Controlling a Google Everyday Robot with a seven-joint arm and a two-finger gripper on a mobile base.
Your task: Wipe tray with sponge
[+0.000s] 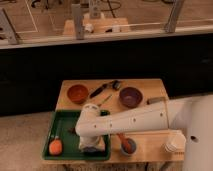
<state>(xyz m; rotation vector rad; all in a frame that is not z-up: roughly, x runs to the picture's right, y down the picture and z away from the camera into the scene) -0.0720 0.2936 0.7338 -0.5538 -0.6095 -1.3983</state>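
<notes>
The green tray [64, 121] lies on the front left part of the wooden table. My white arm reaches in from the right, and its wrist hangs over the tray's front right area. The gripper [92, 144] points down beneath the wrist, mostly hidden by it, and is shut. A pale blue-grey block, the sponge [96, 147], shows just under it, pressed against the tray floor. An orange object [55, 147] lies in the tray's front left corner.
An orange bowl [77, 93], a black long-handled utensil [103, 89] and a purple bowl [130, 96] stand behind the tray. A small bowl holding something orange [127, 145] and white stacked cups [175, 142] sit at the front right. A dark wall rises behind the table.
</notes>
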